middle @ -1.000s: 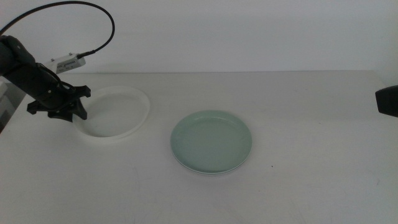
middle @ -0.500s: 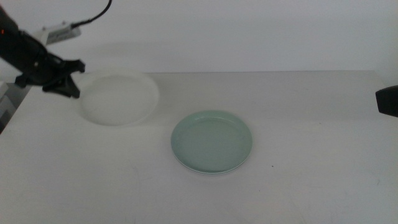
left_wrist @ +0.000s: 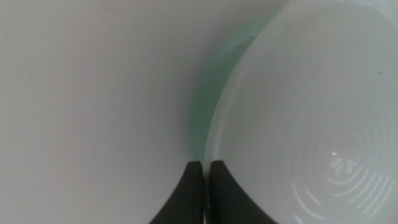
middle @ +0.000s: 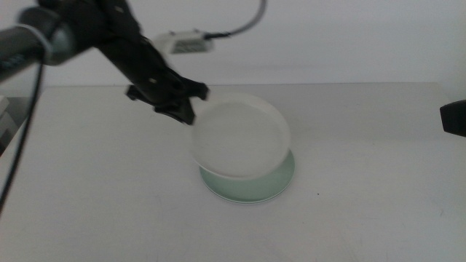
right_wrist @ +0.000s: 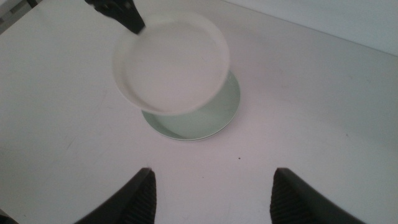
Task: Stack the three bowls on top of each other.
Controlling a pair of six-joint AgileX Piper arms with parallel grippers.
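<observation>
My left gripper (middle: 183, 110) is shut on the rim of the white bowl (middle: 240, 138) and holds it tilted in the air, just above the mint green bowl (middle: 282, 177). The green bowl rests on the table near the middle, mostly covered by the white one. In the left wrist view the closed jaws (left_wrist: 205, 167) pinch the white bowl's (left_wrist: 311, 124) edge, with a green sliver (left_wrist: 208, 106) beside it. The right wrist view shows the white bowl (right_wrist: 174, 68) over the green bowl (right_wrist: 214, 118). My right gripper (right_wrist: 214, 186) waits open at the table's right side (middle: 453, 116).
The white table (middle: 102, 189) is bare around the bowls. A cable and a white connector (middle: 186, 42) trail behind the left arm. The table's far edge meets a pale wall.
The left arm has lifted the white bowl from the far left of the table and carried it right, to above the green bowl. The right gripper has not moved.
</observation>
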